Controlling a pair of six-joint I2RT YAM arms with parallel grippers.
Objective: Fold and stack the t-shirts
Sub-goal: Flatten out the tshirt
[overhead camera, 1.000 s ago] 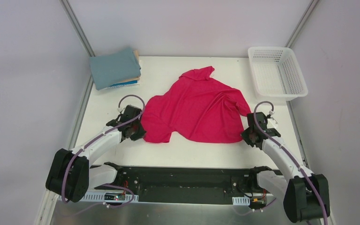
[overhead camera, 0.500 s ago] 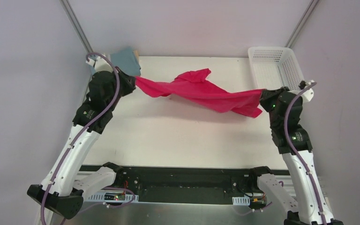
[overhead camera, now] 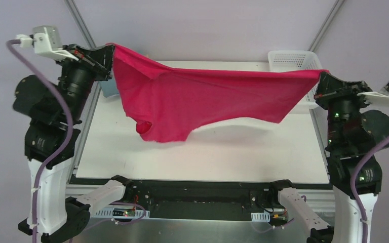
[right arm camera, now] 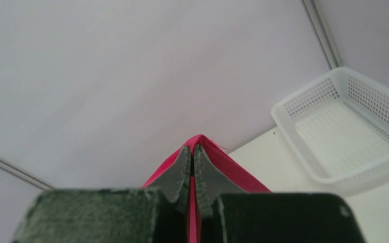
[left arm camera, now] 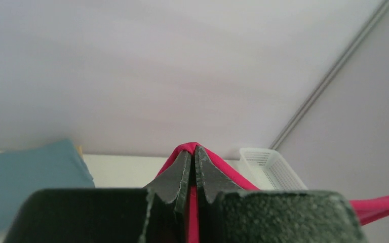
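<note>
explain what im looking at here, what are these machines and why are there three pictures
These are two robot arms bolted to the near edge of a white table. The wide picture comes from a fixed camera above and behind them. The other two come from small cameras on each wrist, looking out past that arm's own jaws.

The left arm and right arm both reach up high. The left jaws and the right jaws are each shut on an edge of a crimson-pink t-shirt, which hangs stretched between them above the table.

At the far left lies folded teal-grey cloth, mostly hidden by the raised t-shirt in the wide picture. At the far right sits a white mesh basket.
</note>
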